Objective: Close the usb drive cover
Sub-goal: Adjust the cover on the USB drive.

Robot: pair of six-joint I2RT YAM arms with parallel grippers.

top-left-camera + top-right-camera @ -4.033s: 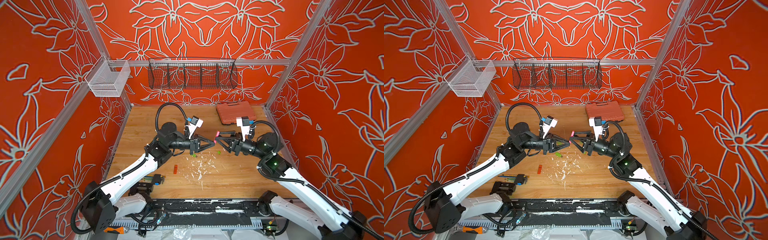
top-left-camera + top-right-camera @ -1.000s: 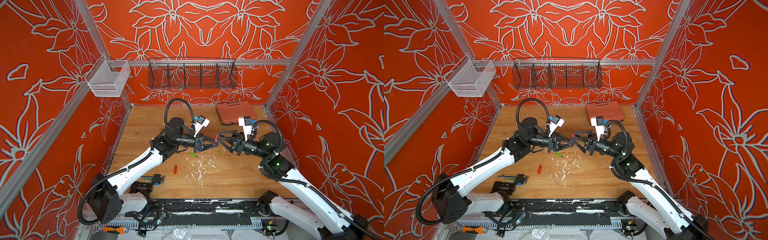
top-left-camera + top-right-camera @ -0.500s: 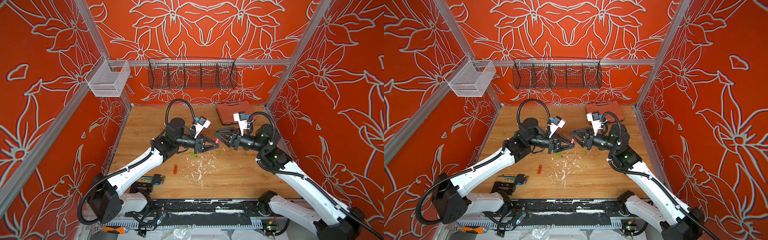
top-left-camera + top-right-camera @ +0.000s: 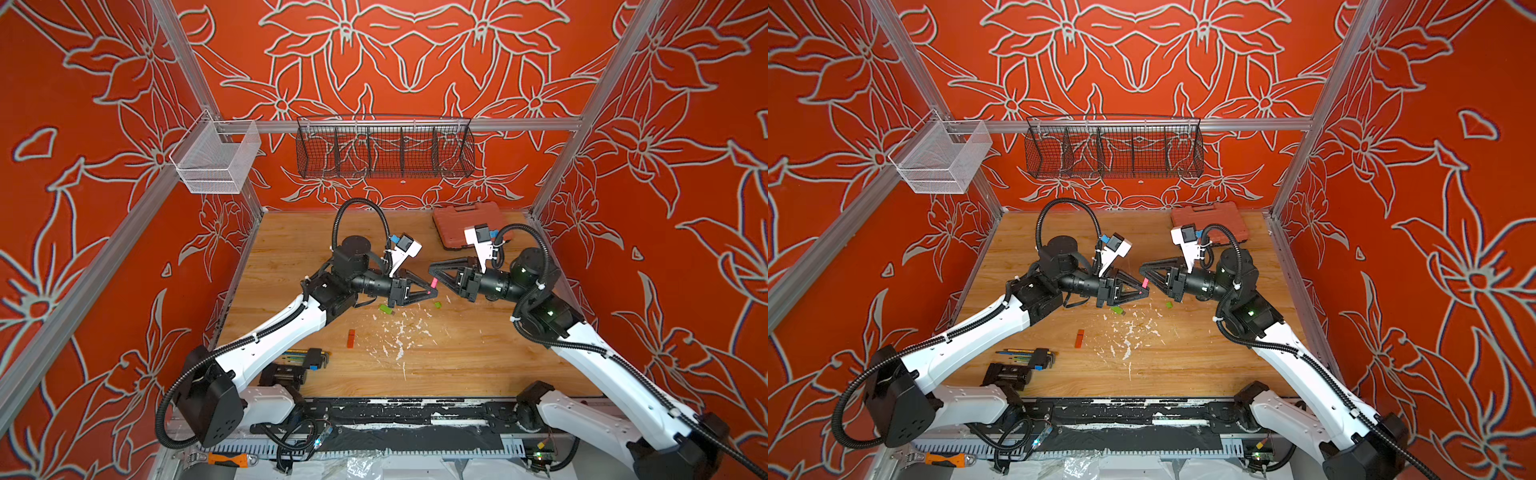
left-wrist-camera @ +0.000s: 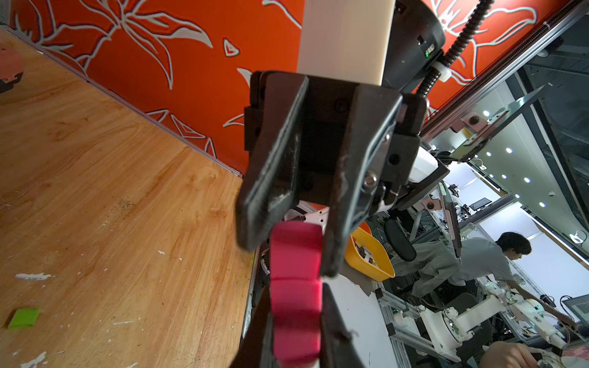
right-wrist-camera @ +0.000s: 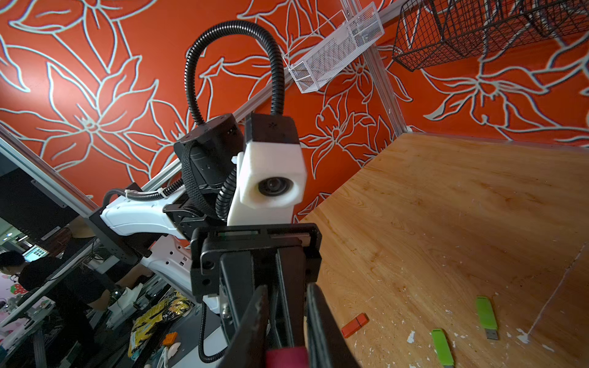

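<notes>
A pink usb drive (image 5: 294,315) is held above the table, with my left gripper (image 5: 294,296) shut on its body. In both top views it shows as a small pink piece (image 4: 433,284) (image 4: 1145,284) at the left gripper's (image 4: 434,291) tips. My right gripper (image 4: 431,269) faces it from the right. Its fingers (image 5: 338,242) flank the drive's far pink segment, the cover (image 5: 294,248), which sits against the body with a seam between them. In the right wrist view pink (image 6: 287,358) fills the narrow gap in the right gripper (image 6: 288,296).
Two green drives (image 4: 385,308) (image 4: 437,304) and an orange one (image 4: 351,338) lie on the wooden table below the grippers, among white flecks. A red tool case (image 4: 467,222) is at the back right. Hex keys (image 4: 309,356) and a black block (image 4: 282,376) lie front left.
My right gripper drew back a little, came in again to the pink drive's free end, and its jaws narrowed from wide open onto it. The left arm shifted a little, then held still.
</notes>
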